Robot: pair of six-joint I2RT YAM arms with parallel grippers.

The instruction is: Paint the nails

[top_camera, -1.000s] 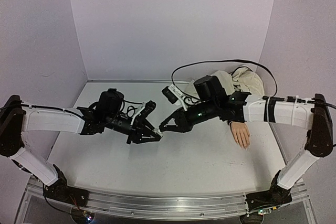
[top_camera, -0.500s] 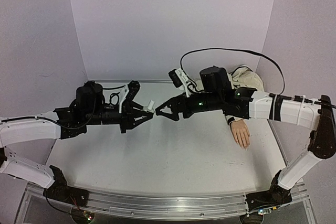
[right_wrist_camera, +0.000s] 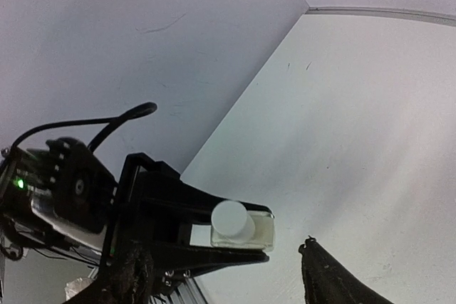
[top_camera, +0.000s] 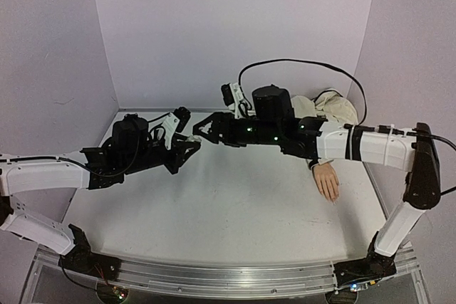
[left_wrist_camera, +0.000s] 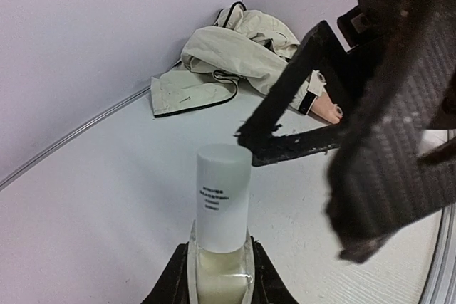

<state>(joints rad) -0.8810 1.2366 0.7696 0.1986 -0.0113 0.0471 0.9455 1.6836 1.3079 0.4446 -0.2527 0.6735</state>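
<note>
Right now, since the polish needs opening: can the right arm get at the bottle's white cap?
Probably yes. The left end effector grips the bottle by its glass base, leaving the white cap exposed, and the open right end effector sits just beside it, nothing between.

The mannequin hand [top_camera: 328, 180] lies at the tabletop's [top_camera: 235, 211] right edge, its jacket [top_camera: 329, 109] behind in the far right corner.

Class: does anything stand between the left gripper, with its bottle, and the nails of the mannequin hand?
Yes. The open right gripper and its arm stretch across the line from the left gripper, shut on the bottle, to the nails. Nothing else visible stands on the table between them.
</note>
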